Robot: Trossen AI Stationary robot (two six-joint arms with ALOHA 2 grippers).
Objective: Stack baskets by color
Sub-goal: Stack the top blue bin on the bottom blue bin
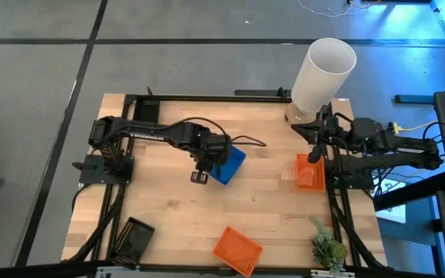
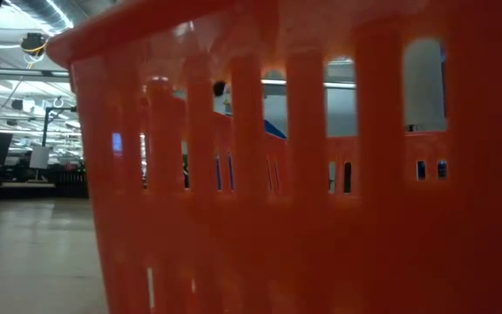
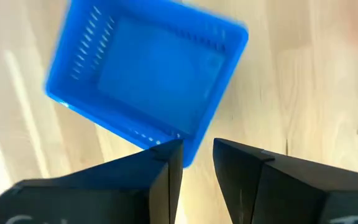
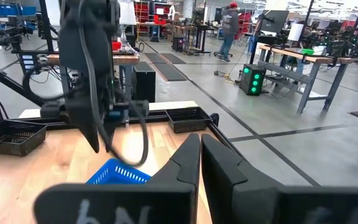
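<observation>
A blue basket [image 1: 229,164] [image 3: 145,81] rests on its bottom on the wooden table's middle. My left gripper [image 1: 200,177] [image 3: 197,158] hangs well above the basket's near-left rim, pointing steeply down, open, with nothing between its fingers. One orange basket [image 1: 309,173] sits at the table's right side. A second orange basket [image 1: 236,250] lies at the near edge, and its wall [image 2: 303,174] fills the low view. A black basket [image 1: 132,239] [image 4: 11,134] lies at the near left corner. My right gripper [image 1: 314,154] [image 4: 199,152] waits level above the right orange basket, shut and holding nothing.
A tall white cylinder [image 1: 323,75] stands at the far right corner. A small green plant [image 1: 327,249] stands at the near right corner. Bare wood [image 1: 168,208] lies between the blue basket and the near orange basket. People walk in the room far beyond the table.
</observation>
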